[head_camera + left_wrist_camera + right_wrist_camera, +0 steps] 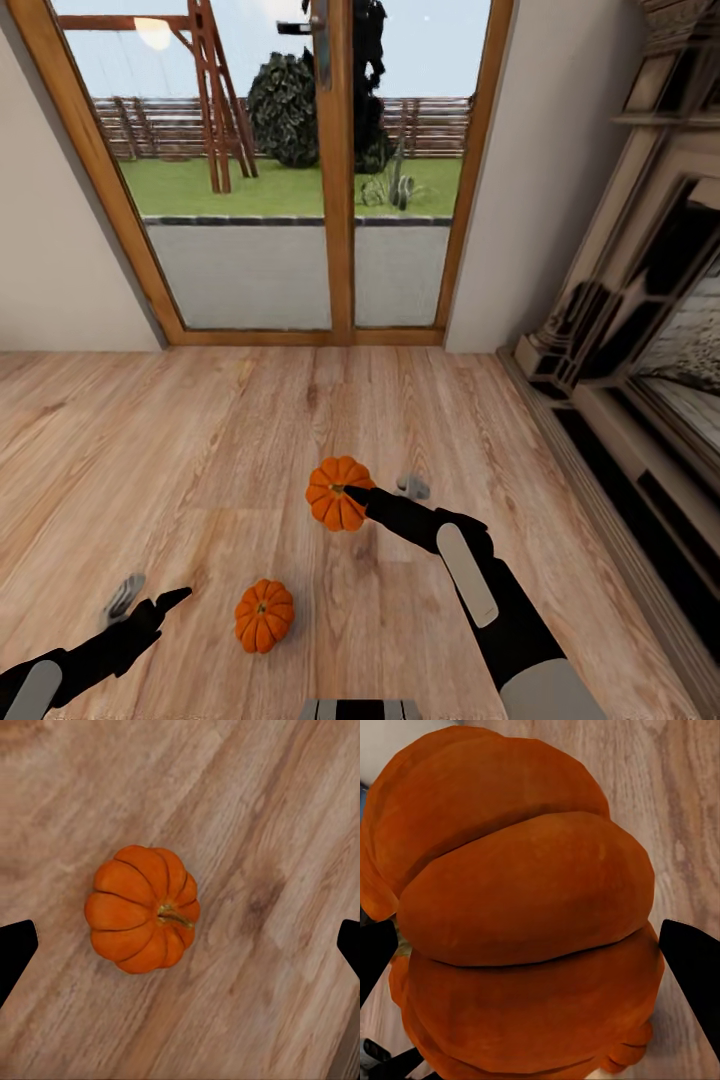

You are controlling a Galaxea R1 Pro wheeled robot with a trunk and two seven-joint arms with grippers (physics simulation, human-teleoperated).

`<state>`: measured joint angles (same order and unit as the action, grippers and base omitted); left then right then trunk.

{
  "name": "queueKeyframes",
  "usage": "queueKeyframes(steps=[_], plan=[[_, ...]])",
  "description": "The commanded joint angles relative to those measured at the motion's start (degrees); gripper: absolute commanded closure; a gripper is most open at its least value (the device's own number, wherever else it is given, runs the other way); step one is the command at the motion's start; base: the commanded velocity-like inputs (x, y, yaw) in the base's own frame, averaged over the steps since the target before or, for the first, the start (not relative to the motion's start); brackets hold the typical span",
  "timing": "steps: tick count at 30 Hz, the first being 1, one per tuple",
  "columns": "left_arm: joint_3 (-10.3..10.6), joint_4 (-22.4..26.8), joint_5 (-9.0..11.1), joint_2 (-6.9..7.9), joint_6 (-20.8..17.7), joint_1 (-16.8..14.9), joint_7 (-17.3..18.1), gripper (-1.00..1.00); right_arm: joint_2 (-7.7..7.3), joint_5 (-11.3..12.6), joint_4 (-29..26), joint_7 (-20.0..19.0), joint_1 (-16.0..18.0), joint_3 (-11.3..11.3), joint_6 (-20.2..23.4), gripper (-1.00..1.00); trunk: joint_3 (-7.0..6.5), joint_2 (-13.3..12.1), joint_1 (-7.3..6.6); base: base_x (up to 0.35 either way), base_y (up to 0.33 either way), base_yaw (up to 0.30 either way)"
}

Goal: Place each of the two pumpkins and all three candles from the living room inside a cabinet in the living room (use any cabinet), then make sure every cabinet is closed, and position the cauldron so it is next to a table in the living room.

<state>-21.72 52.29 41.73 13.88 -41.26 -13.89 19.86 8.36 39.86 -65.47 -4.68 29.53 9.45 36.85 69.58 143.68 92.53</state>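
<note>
Right gripper [352, 492] closed around one pumpkin [338, 493], holding it above the wooden floor [230, 450] mid-scene, a grey part of the gripper just right of it. Second pumpkin [264, 615] sits on the floor nearer, the left gripper [150, 598] spread wide and empty to its left.

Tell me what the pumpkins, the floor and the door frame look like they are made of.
Pumpkins: matte orange ribbed skin without shine, real or plastic cannot be told. Floor: light wood planks or wood-look laminate, with visible grain, knots and seams, low sheen. Door frame: warm brown wood, smooth satin finish, around clear glass panes showing the garden.
</note>
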Motion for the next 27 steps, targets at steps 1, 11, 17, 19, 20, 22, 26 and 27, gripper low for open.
queueKeyframes(steps=[1, 11, 17, 19, 20, 22, 26, 27], plan=[[0.0, 0.0, 0.0, 0.00, 0.0, 0.0, 0.0, -1.00, 0.05, 0.1, 0.0, 0.1, 0.0, 0.0, 0.0, 1.00, 0.23, 0.0, 0.02, 0.000, 0.000, 0.000], [0.0, -0.6, -0.2, -0.16, 0.6, 0.0, 0.0, -1.00, 0.25, 0.2, -3.6, 0.0, -0.1, 0.0, 0.3, 1.00, 2.44, 0.2, 0.28, 0.000, 0.000, 0.000], [-0.1, -1.0, -0.1, -0.15, 0.6, 0.0, 0.1, -1.00, 0.17, 0.6, -10.2, -0.7, -2.6, 0.0, 0.9, 1.00, 3.77, 0.2, 0.43, 0.000, 0.000, 0.000], [-0.2, -1.1, 0.0, 0.00, 0.4, 0.0, 0.5, -1.00, 0.07, 0.7, -13.3, -3.2, -3.9, 0.1, 1.8, 1.00, 4.22, 0.3, 0.49, 0.000, 0.000, 0.000], [-0.2, -1.1, 0.1, 0.13, 0.3, 0.0, 0.6, -1.00, 0.10, 0.7, -15.3, -4.4, -4.5, 0.1, 3.0, 1.00, 4.44, 0.3, 0.51, 0.000, 0.000, 0.000], [-0.3, -1.1, 0.1, 0.26, 0.3, 0.0, 0.5, -1.00, 0.11, 0.7, -17.9, -6.1, -5.7, 0.3, 5.5, 1.00, 4.88, 0.3, 0.56, 0.000, 0.000, 0.000], [-0.4, -1.1, 0.1, 0.27, 0.3, -0.1, 0.6, -1.00, 0.11, 0.8, -19.4, -7.3, -6.9, 0.2, 7.3, 1.00, 5.77, 0.4, 0.67, 0.000, 0.000, 0.000], [-0.5, -0.9, 0.1, 0.19, 0.4, -0.2, 0.7, -1.00, 0.13, 0.8, -19.5, -7.4, -7.0, 0.3, 7.4, 1.00, 5.99, 0.4, 0.69, 0.000, 0.000, 0.000]])
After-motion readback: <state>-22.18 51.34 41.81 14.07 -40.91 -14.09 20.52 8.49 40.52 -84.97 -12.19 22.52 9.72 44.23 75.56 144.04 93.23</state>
